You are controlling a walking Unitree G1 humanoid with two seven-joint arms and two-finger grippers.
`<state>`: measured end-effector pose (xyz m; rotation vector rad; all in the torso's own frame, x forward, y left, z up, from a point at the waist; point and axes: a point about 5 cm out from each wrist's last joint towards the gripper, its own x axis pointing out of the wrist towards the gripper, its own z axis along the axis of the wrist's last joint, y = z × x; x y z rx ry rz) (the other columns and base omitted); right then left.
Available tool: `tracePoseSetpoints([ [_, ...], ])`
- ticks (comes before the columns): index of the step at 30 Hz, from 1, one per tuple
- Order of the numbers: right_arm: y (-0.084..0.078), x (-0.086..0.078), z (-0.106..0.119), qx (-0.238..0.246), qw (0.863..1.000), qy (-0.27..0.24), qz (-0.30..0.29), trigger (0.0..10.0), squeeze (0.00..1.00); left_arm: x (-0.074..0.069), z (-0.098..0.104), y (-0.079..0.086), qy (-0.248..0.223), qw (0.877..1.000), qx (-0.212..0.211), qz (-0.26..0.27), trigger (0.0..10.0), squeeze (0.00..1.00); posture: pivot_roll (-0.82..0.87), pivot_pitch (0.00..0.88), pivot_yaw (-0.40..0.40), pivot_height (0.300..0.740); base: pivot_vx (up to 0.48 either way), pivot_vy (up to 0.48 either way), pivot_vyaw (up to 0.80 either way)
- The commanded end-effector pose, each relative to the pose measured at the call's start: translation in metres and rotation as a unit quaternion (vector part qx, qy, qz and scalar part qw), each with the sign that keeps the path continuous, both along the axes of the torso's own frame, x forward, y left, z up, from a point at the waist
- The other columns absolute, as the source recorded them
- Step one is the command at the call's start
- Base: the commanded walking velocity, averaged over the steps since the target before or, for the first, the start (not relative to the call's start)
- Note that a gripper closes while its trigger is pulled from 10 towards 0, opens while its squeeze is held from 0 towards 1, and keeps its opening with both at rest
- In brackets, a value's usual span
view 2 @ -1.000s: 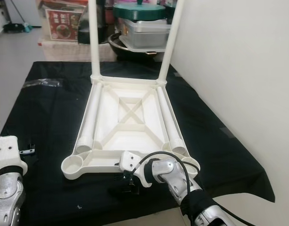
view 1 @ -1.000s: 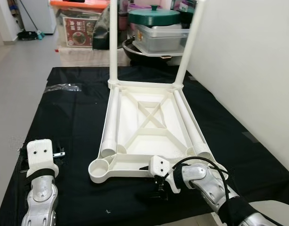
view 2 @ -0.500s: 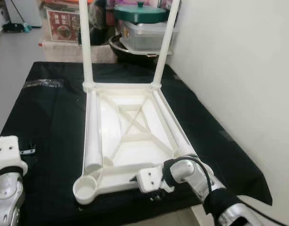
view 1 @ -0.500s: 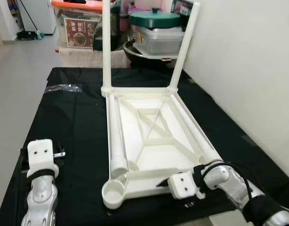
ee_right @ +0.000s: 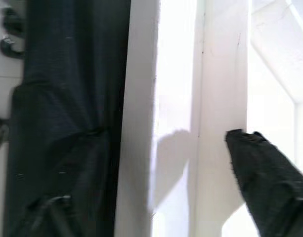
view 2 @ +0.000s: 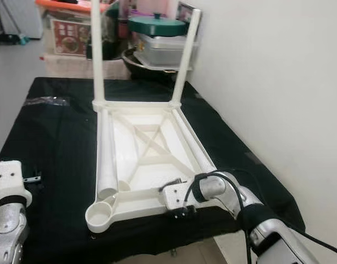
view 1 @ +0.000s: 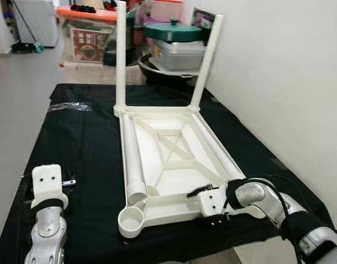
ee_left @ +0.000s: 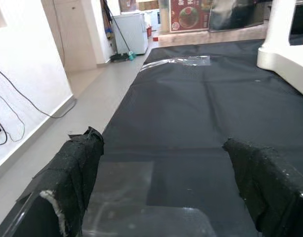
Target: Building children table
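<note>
A white plastic children's table top lies upside down on a black cloth. Two legs stand upright in its far corners. Two more legs lie loose inside it along the left side and the right side. The near left corner socket is empty. My right gripper is at the near rim, one finger inside the frame and the other on the cloth side, open astride the rim. My left gripper rests open on the cloth at the near left, holding nothing.
A white wall runs close along the right. Behind the cloth stand a green-lidded pot, pans and a storage box. A strip of clear plastic lies at the cloth's far left. The cloth's front edge is just below my arms.
My right gripper has moved right along the near edge, and the table top's near end has swung right with it. The camera has also shifted. The left arm has stayed put.
</note>
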<state>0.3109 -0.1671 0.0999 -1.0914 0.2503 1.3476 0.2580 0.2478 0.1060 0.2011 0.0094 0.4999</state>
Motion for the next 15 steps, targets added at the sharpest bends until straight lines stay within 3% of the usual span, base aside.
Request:
tracePoseSetpoints([
  [1,-0.010,-0.001,-0.003,-0.009,1.000,0.017,-0.019,10.0,1.00,0.000,-0.002,0.000,0.005,1.000,0.003,-0.003,10.0,0.00,0.09,0.000,-0.104,0.740,0.000,0.000,0.00],
  [7,-0.007,-0.001,0.019,0.044,0.999,0.030,-0.010,10.0,1.00,0.000,-0.003,0.000,0.005,1.000,0.002,-0.002,10.0,0.00,0.09,0.000,-0.105,0.740,0.000,0.000,0.00],
  [10,0.007,0.001,0.070,0.181,0.983,0.028,-0.015,10.0,1.00,-0.001,-0.005,-0.002,0.006,1.000,-0.002,-0.006,10.0,0.00,0.07,0.000,-0.099,0.740,0.000,0.000,0.00],
  [14,0.010,0.000,0.078,0.208,0.977,0.029,-0.017,10.0,1.00,-0.001,-0.005,-0.003,0.006,1.000,-0.004,-0.008,10.0,0.00,0.07,0.000,-0.099,0.740,0.000,0.000,0.00],
  [15,0.014,0.001,0.086,0.245,0.969,0.032,-0.020,10.0,1.00,-0.001,-0.005,-0.004,0.005,1.000,-0.006,-0.011,10.0,0.00,0.07,0.000,-0.098,0.740,0.000,0.000,0.00],
])
